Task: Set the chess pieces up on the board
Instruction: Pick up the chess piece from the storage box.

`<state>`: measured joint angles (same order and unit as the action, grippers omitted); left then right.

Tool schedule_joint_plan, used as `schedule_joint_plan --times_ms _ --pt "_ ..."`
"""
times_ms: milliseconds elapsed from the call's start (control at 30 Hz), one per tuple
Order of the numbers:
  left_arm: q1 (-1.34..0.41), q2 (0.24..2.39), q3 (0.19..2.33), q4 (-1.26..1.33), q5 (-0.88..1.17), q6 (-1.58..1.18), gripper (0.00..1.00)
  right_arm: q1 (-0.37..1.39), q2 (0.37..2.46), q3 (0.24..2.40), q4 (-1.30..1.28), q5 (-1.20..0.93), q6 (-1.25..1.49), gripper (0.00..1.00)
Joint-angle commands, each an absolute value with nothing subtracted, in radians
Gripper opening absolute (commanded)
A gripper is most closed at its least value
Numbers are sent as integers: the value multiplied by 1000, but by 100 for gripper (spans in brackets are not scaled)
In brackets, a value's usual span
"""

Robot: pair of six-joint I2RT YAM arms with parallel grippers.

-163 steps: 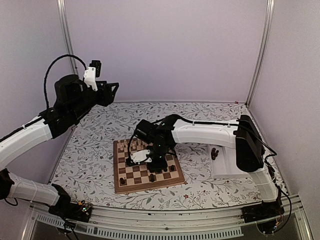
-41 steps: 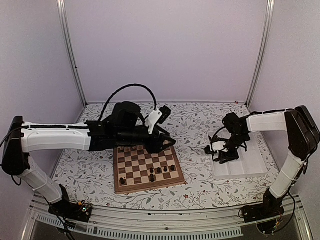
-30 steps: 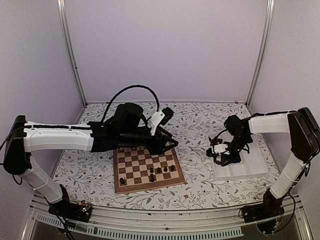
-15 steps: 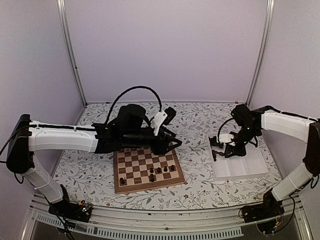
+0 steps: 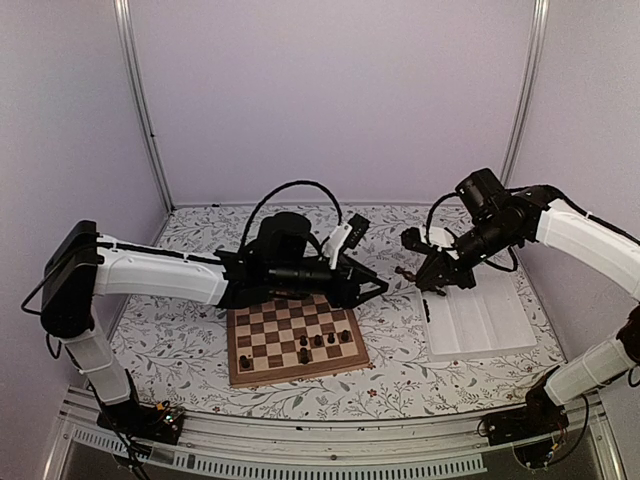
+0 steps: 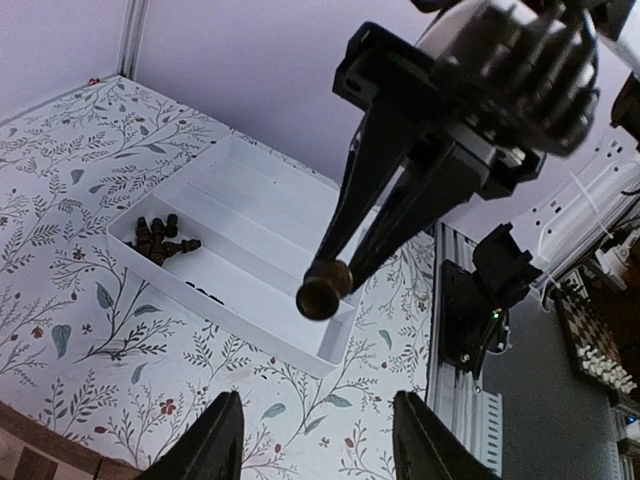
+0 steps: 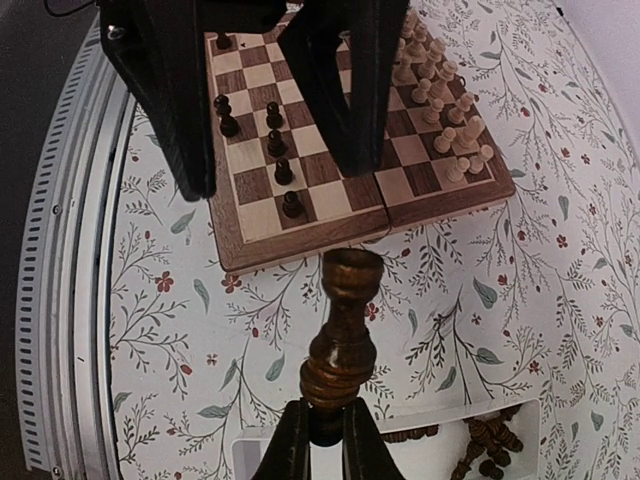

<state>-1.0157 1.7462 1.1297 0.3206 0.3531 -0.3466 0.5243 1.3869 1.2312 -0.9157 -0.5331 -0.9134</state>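
A dark brown chess piece (image 7: 341, 330) hangs in the air between board and tray, and my right gripper (image 7: 330, 440) is shut on its thin end. From the top view the piece (image 5: 404, 270) juts left out of the right gripper (image 5: 420, 281). The board (image 5: 300, 373) carries several dark chess pieces (image 5: 318, 341) near its front edge and pale ones (image 7: 440, 110) at the far side. My left gripper (image 5: 377, 289) hovers just past the board's far right corner, open and empty. The left wrist view shows its fingers (image 6: 215, 440) pointing at the held piece (image 6: 323, 290).
The white compartment tray (image 5: 480, 325) lies right of the board on the flowered cloth. More dark pieces (image 6: 160, 240) lie in one end compartment of the tray (image 6: 262, 205). The two grippers are close to each other above the cloth.
My right gripper has risen out of the tray with a dark piece and swung left toward the board. The left arm has reached further right, past the board's corner.
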Motion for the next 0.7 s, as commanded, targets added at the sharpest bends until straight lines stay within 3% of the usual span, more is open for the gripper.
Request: schedule_joint_plan --times_ms 0,300,667 --pt "-1026 1761 1164 417 379 -431 52 569 1418 1257 -914 -583 -875 7" --pt "-1020 1817 1204 430 448 -466 47 612 1413 1262 -908 -572 -843 7" --pt "-1019 1831 1214 424 454 -470 25 616 1417 1261 -905 -571 -839 7"
